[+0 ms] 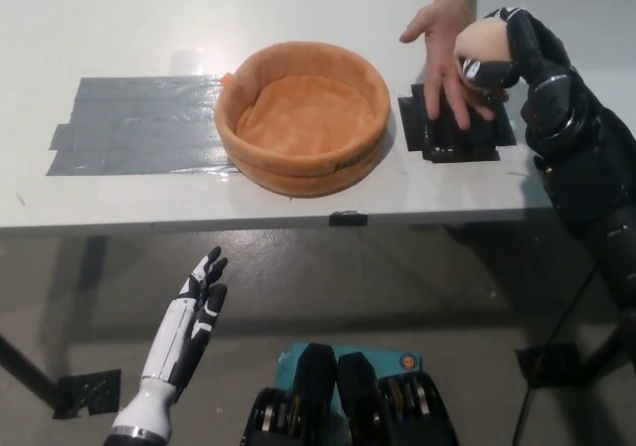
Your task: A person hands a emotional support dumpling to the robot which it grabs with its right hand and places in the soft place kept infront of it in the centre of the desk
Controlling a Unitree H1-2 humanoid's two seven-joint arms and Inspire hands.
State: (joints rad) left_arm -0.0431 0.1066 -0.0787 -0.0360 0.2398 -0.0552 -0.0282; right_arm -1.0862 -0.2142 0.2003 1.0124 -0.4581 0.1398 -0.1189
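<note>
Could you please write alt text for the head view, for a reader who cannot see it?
The robot's black right hand grips a pale dumpling above a person's open hand at the white desk's right side. An empty orange soft basket sits at centre. The white left hand rests open below the desk edge.

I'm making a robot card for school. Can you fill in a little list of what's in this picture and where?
right hand: black, shut on the dumpling, over the table's right side
dumpling: pale, round, held off the table
person's hand: open, palm up, beside the dumpling
soft basket: orange, round, nothing in it, mid-table
left hand: white, open, resting below the table edge
grey tape: left of the basket
black tape: under the person's hand
</note>
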